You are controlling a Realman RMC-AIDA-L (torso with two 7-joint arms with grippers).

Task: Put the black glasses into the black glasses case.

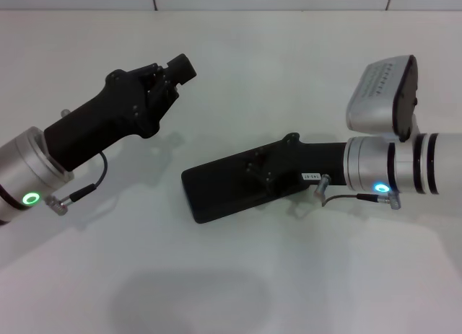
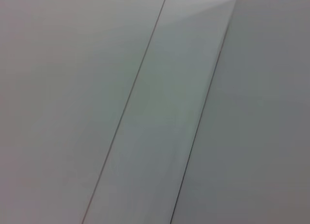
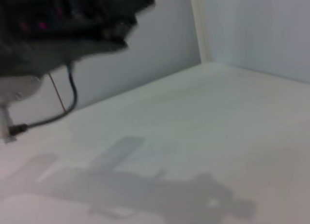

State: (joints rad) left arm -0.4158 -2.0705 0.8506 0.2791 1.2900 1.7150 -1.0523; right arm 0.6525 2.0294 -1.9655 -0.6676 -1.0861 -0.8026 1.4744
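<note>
Both arms hover over the white table [image 1: 231, 291], the right gripper [image 1: 198, 197] near its middle and the left gripper [image 1: 180, 68] toward its left far side, the left finger state beyond telling, and the case shows in the right gripper while the glasses do not show.

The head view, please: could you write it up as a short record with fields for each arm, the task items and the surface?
left gripper: raised over the table on the robot's left, pointing toward the far wall
right gripper: stretched toward the middle of the table from the robot's right, low over the surface
glasses and case: glasses not visible in any view, case in the right gripper
table: white, carrying only the arms' shadows
left wrist view: shows only pale panels with seams
step status: case grasped by the right gripper
</note>
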